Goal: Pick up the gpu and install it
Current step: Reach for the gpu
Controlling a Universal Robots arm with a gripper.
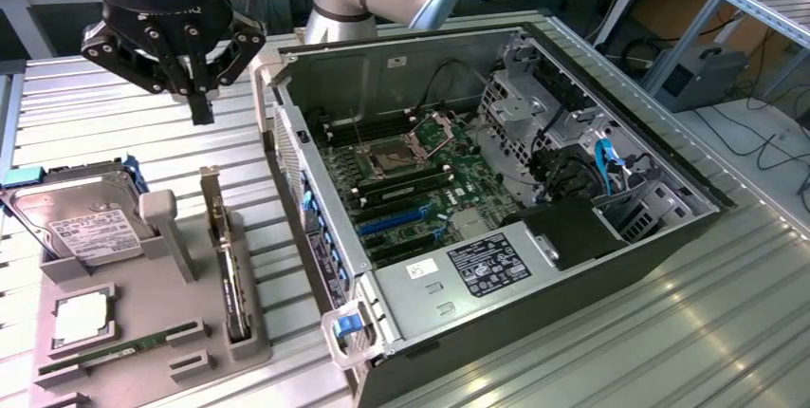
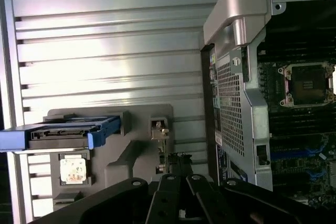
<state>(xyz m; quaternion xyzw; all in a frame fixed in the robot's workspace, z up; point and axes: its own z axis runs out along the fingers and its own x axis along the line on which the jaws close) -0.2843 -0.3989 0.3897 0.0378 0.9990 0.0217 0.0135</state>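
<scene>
The gpu (image 1: 230,270) is a thin dark card standing on edge in the grey holder tray (image 1: 152,280), with its silver bracket (image 1: 211,192) at the far end. My gripper (image 1: 200,106) hangs above the table a little beyond that bracket end, its fingers shut together with nothing between them. In the wrist view the gpu (image 2: 160,139) stands in the holder just ahead of my gripper (image 2: 178,195). The open computer case (image 1: 506,190) lies on its side to the exterior view's right of the tray, with blue card slots (image 1: 390,224) on the motherboard.
The tray also holds a hard drive (image 1: 83,225) in a blue caddy, a processor chip (image 1: 79,318) and a green RAM stick (image 1: 120,344). The case's metal wall (image 2: 236,93) stands close beside the tray. A ribbed metal tabletop (image 1: 708,313) lies under everything.
</scene>
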